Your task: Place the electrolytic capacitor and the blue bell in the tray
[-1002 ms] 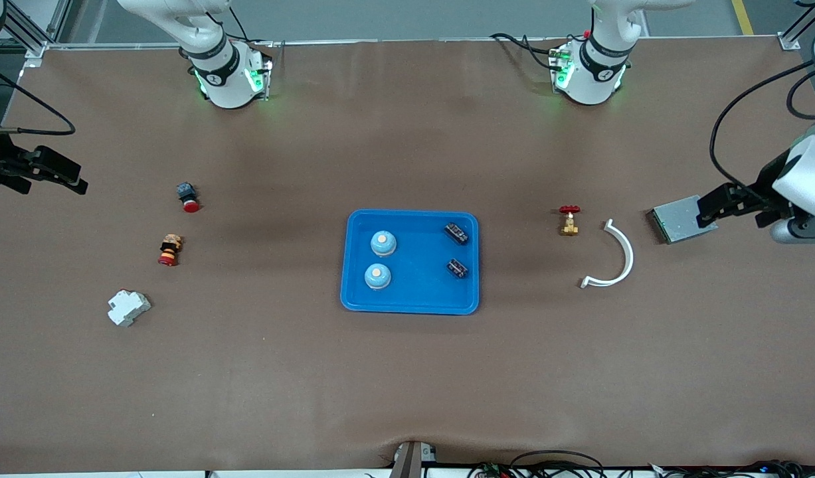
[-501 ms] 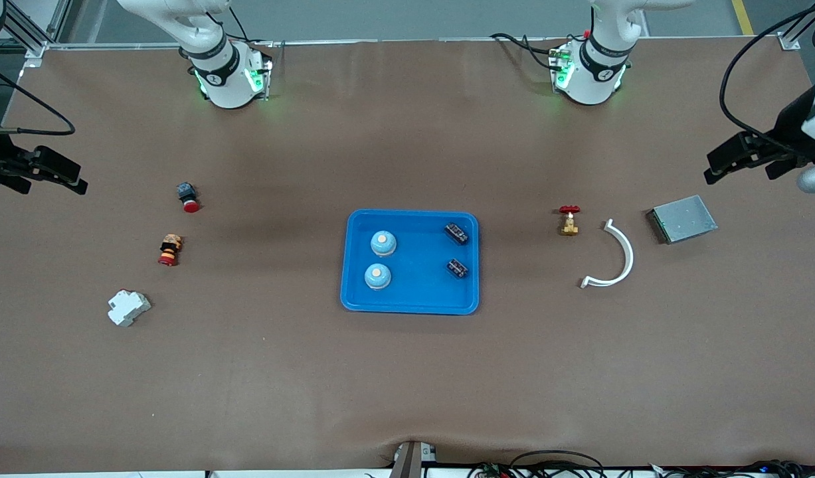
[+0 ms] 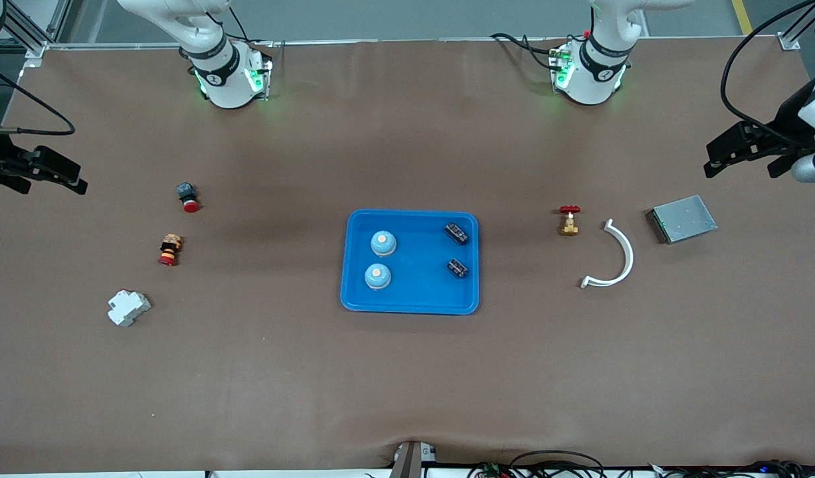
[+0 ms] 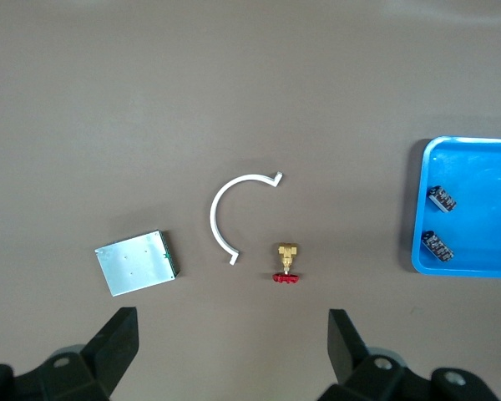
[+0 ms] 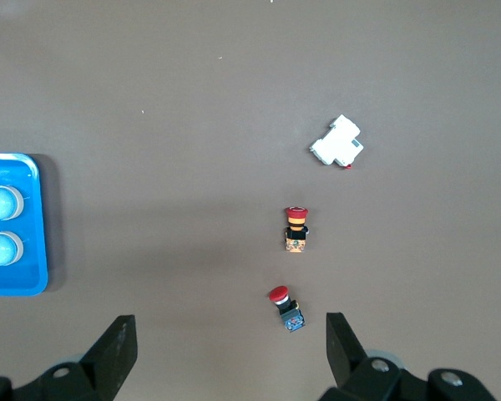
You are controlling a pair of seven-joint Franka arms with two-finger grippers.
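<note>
- Front view: the left gripper (image 3: 713,158) hangs spread wide and empty over the table's edge at the left arm's end. A second ago it was low over the grey plate (image 3: 683,218); now it has lifted clear, and the plate lies uncovered.
- The right gripper (image 3: 75,180) hasn't budged at the right arm's end, spread wide with nothing in it. That arm waits.
- The blue tray (image 3: 410,304) sits mid-table holding two blue bells (image 3: 383,243) and two capacitors (image 3: 455,232), bells toward the right arm's end, capacitors toward the left arm's. The job looks finished; this reads as the arms retreating.
- Left wrist view: wide-open fingers (image 4: 117,344) frame a white arc (image 4: 220,217), a brass valve (image 4: 285,261) and the plate; the tray's capacitor end shows.
- Right wrist view: fingers (image 5: 115,351) parted over two red-capped buttons (image 5: 296,227) and a white block (image 5: 336,142); both bells rest in the tray.
</note>
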